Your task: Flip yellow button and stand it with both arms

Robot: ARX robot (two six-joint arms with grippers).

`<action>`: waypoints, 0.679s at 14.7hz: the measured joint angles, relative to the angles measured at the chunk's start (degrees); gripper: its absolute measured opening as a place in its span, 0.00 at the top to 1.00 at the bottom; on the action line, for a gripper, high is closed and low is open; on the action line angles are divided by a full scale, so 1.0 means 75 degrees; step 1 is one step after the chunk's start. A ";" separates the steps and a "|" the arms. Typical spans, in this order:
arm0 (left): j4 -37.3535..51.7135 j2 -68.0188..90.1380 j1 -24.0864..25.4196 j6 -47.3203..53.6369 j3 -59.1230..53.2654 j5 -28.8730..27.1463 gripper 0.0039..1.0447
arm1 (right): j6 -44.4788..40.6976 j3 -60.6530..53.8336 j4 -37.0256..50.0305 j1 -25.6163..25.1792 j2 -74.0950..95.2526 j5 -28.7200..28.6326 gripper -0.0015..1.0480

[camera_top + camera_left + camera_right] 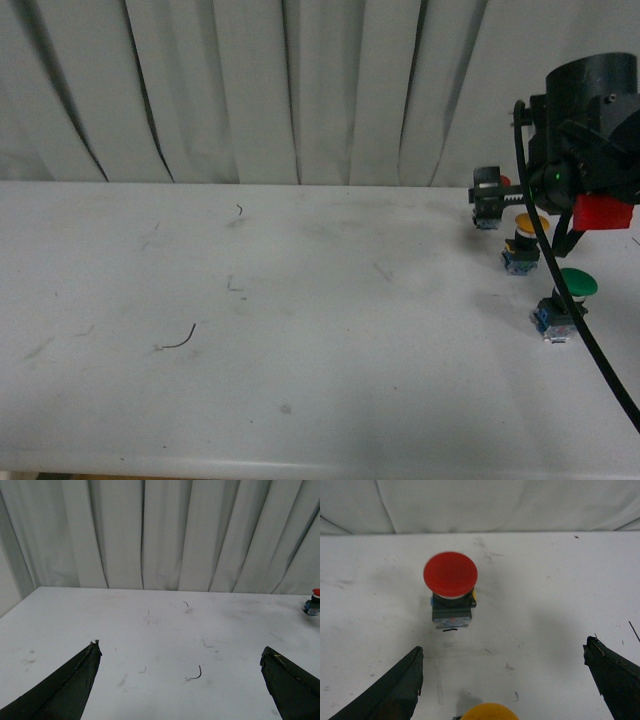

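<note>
The yellow button stands upright on the white table at the far right, with its yellow-orange cap on top and its blue block below. In the right wrist view only its cap shows, at the frame's edge between the open fingers. My right gripper is open and empty, with one black finger on each side, apart from the cap. The right arm hangs over the buttons. My left gripper is open and empty over bare table, far from the buttons. The left arm is not in the front view.
A red-capped button stands just beyond the yellow one; it also shows in the left wrist view. A green-capped button stands nearer the front. A small dark wire scrap lies mid-left. White curtains hang behind the table.
</note>
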 joint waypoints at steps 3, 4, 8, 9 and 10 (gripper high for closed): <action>0.0000 0.0000 0.0003 0.0000 0.0000 -0.0003 0.06 | 0.0816 -0.1591 0.1428 -0.0134 -0.1821 -0.1102 0.06; 0.0000 0.0000 0.0003 0.0000 0.0000 0.0000 0.06 | 0.1029 -0.2407 0.2087 -0.0149 -0.2748 -0.1524 0.06; 0.0000 0.0000 0.0000 0.0000 0.0000 0.0000 0.06 | 0.1489 -0.6537 0.2938 0.0012 -0.7373 -0.2253 0.16; 0.0000 0.0000 0.0000 0.0000 0.0000 -0.0003 0.06 | 0.0895 -0.7653 0.2567 0.0114 -0.8641 -0.1553 0.28; -0.0003 0.0000 0.0000 0.0000 0.0000 0.0000 0.06 | 0.0423 -0.8673 0.2532 0.0102 -0.9812 -0.1326 0.40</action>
